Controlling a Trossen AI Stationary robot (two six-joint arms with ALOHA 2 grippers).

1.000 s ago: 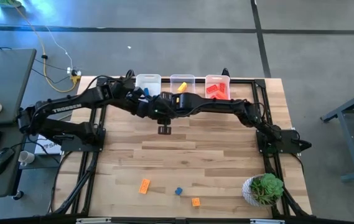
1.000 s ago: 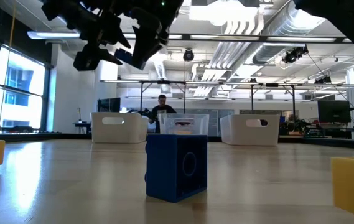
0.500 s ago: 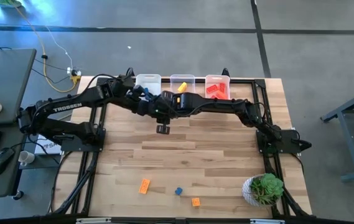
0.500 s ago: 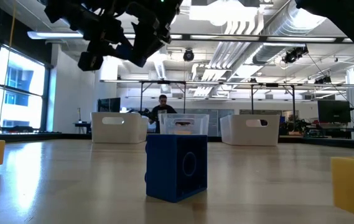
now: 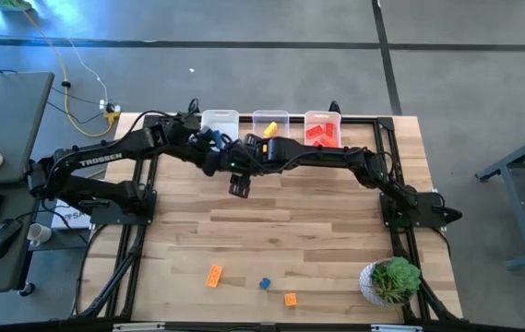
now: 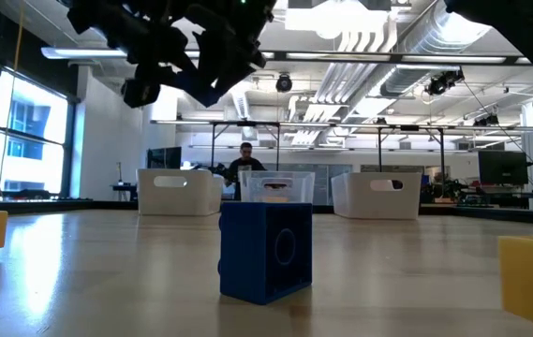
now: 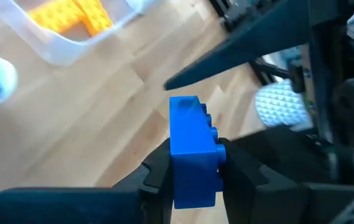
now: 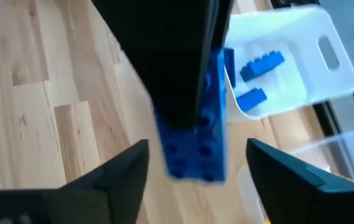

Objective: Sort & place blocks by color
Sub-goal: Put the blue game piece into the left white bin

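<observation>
Since the earlier frame the blue block (image 7: 192,152) has passed to the left gripper (image 7: 192,180), now clenched on it; the right gripper (image 8: 195,171) has released, above the wooden counter (image 5: 317,240) near its far edge.

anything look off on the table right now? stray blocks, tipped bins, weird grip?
Nothing spilled or tipped. The three bins stand in a row at the far edge. Three loose blocks lie near the front edge, unsorted. One oddity: the left gripper is shut on a blue brick mid-air, with the right gripper open around the same brick.
</observation>
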